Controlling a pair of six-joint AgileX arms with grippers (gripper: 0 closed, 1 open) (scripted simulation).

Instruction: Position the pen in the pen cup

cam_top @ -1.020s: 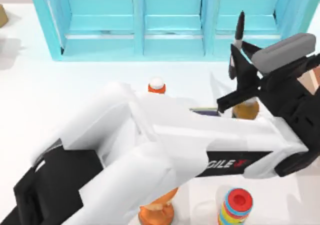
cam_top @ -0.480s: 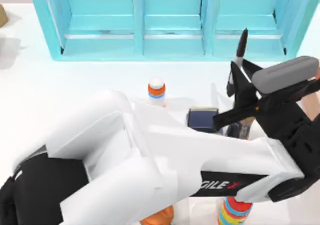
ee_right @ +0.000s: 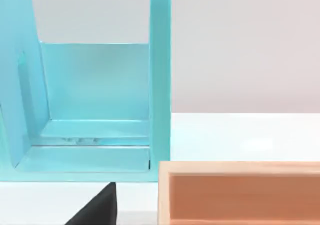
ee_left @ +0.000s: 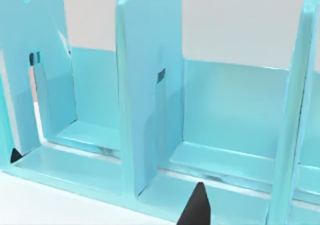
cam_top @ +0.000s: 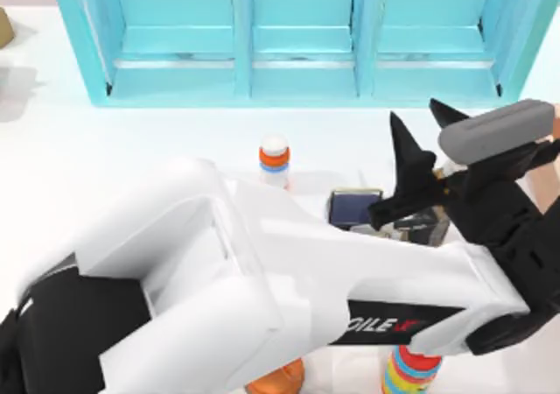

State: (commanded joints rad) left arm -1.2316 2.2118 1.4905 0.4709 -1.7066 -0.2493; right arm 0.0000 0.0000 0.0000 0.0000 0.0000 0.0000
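Left pincer (cam_top: 426,136) spread above pen cup (cam_top: 355,208).

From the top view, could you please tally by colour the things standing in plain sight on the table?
Turquoise: 1, the rack
Blue: 1, the pen cup
Orange: 1, the vessel
Multicoloured: 2, the bottle and the ring stack
Tan: 2, the box and the block
Total: 7

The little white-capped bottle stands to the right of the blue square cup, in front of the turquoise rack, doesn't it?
Not quite. The top view shows the white-capped bottle to the left of the pen cup, not the right. It does stand in front of the turquoise rack. The left gripper hangs open on the cup's right side.
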